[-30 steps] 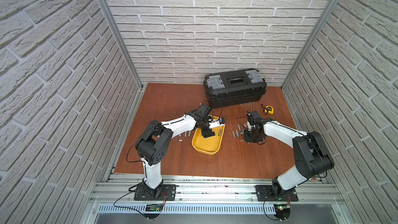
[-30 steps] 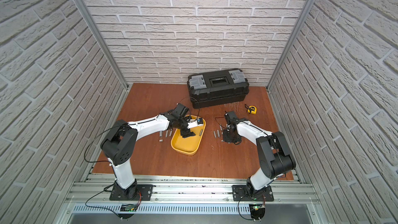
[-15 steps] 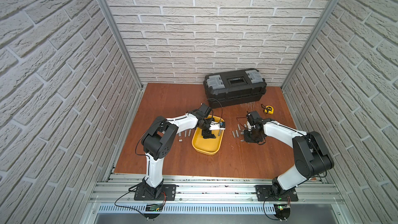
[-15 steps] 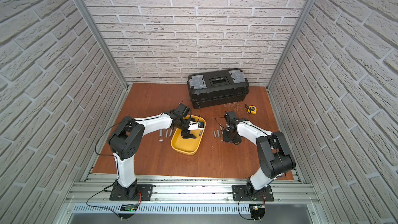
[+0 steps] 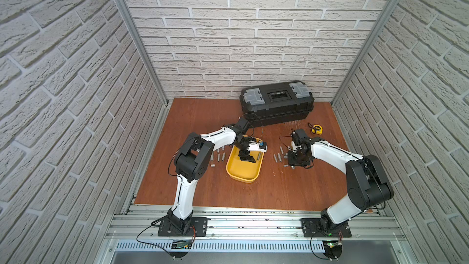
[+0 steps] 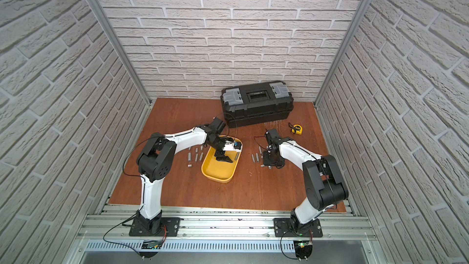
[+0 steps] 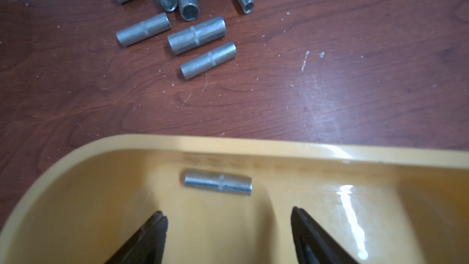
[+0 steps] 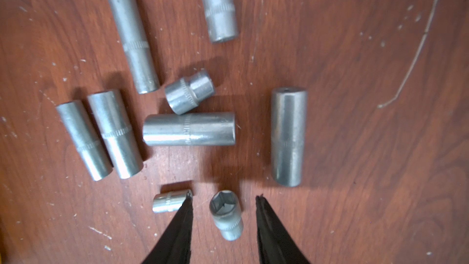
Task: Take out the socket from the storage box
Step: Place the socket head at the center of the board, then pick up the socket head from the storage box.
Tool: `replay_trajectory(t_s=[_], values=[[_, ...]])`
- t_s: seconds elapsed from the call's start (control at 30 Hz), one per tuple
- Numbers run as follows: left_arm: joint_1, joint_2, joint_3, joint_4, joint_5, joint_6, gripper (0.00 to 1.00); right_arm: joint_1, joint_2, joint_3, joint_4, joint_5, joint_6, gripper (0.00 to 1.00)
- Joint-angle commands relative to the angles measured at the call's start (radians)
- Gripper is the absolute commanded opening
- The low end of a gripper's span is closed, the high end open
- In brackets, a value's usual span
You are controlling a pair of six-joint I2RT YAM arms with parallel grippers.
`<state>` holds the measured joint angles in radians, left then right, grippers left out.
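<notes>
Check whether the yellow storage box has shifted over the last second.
No. In a top view the storage box lies at the same spot and angle as before, with the same gap to the black toolbox behind it.

The left arm (image 5: 194, 158) has swung its elbow toward 3 o'clock, closer to the storage box (image 5: 242, 175) — and the left gripper (image 5: 246, 159) has eased slightly toward 6 o'clock inside it. The right gripper (image 8: 223, 196) has parted its jaws — a short socket (image 8: 226, 218) now lies loose between the fingertips, clear of both.
</notes>
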<state>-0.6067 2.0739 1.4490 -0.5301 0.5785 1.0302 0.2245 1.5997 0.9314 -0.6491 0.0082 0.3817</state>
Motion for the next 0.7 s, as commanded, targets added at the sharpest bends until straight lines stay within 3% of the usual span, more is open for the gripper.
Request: replay_trajectory(t_s=[0.0, 0.67], values=[[0.005, 0.029, 0.026, -0.04, 0.032, 0.037, 0.81, -0.008, -0.013, 0.021, -0.023, 0.017, -0.009, 0.42], [-0.005, 0.12, 0.144, -0.103, 0.066, 0.06, 0.81, -0.011, 0.012, 0.027, -0.026, 0.003, -0.017, 0.42]])
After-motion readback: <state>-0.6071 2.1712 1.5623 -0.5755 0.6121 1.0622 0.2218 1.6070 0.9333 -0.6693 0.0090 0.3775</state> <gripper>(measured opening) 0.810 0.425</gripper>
